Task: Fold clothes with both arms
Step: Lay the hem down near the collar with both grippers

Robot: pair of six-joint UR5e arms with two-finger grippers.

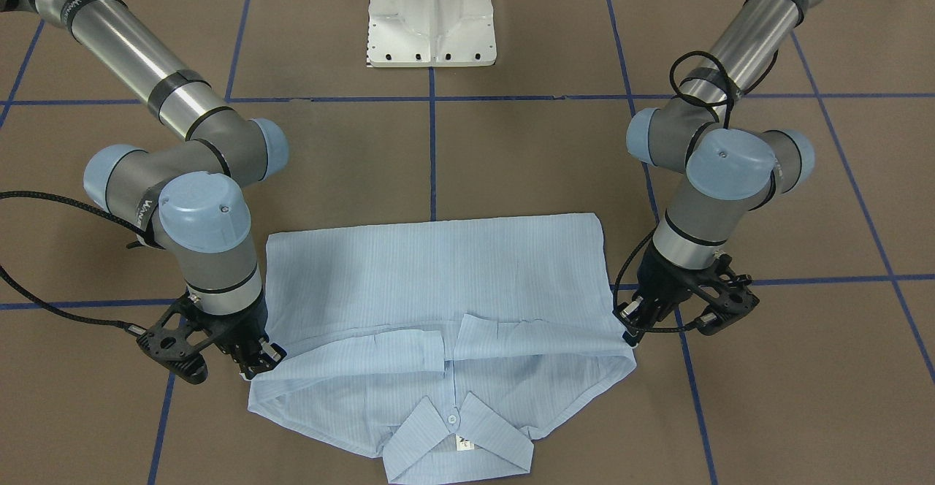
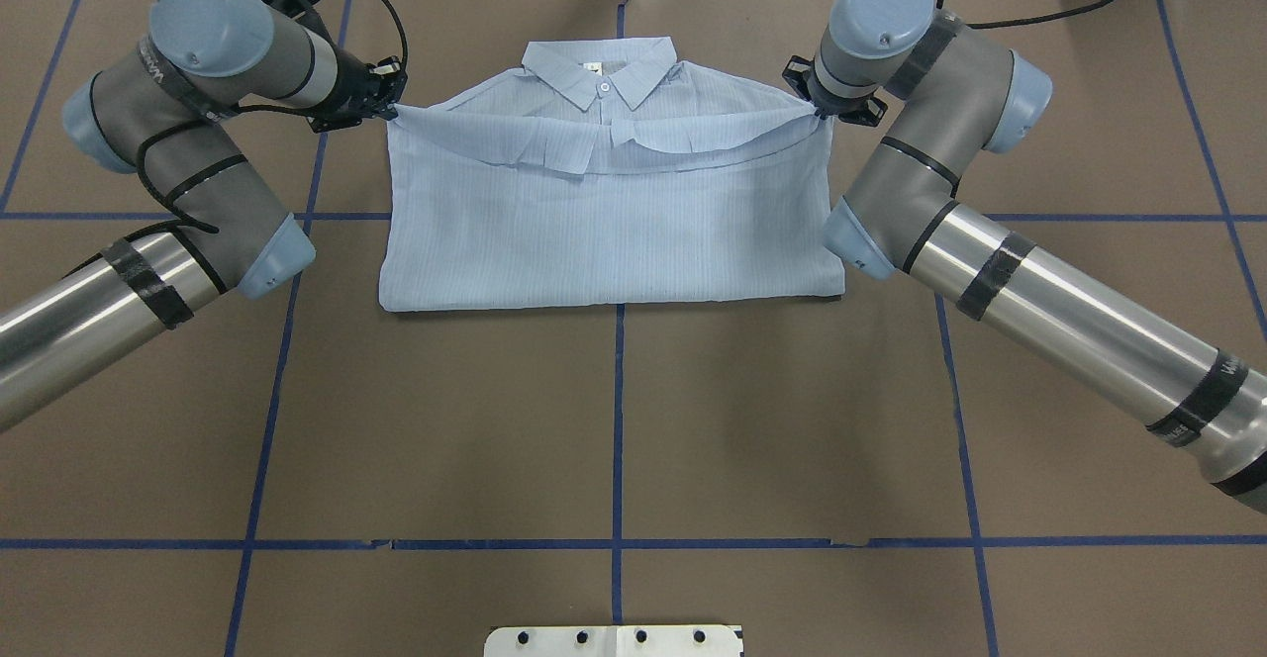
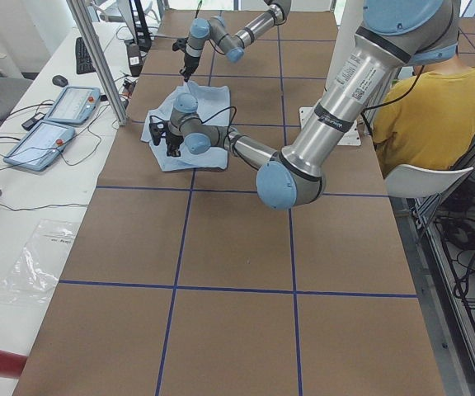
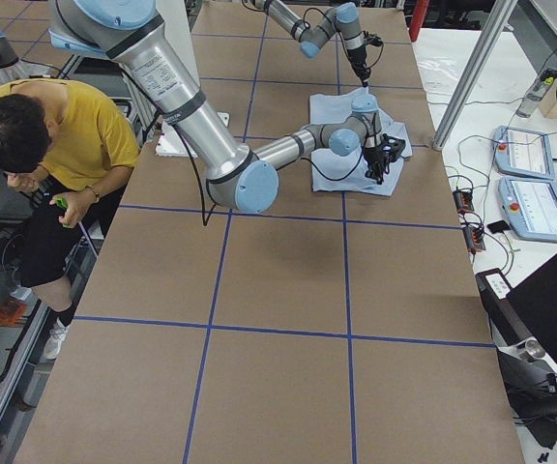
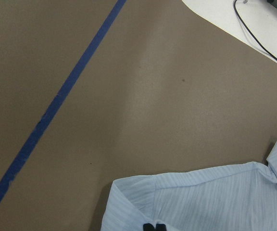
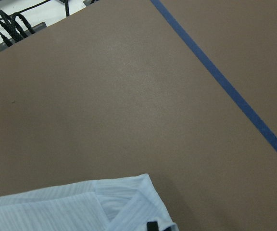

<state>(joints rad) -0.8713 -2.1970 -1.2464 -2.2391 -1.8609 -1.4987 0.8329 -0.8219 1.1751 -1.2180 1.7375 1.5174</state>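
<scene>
On the brown table point(image 2: 475, 420) gridded with blue tape point(image 2: 617, 410) lies the shirt point(image 2: 604, 232).

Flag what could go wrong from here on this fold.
1. Left gripper and right gripper each pinch only a corner of the thin shirt; either could slip out.
2. The held edge sags between them, so it may land curved or creased.
3. Uneven release could skew it near the collar.

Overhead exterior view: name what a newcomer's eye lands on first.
The light blue shirt lies folded in the middle, its collar on the side away from the robot. The left pincer and right pincer each pinch one end of its folded-over edge, at either side.
</scene>
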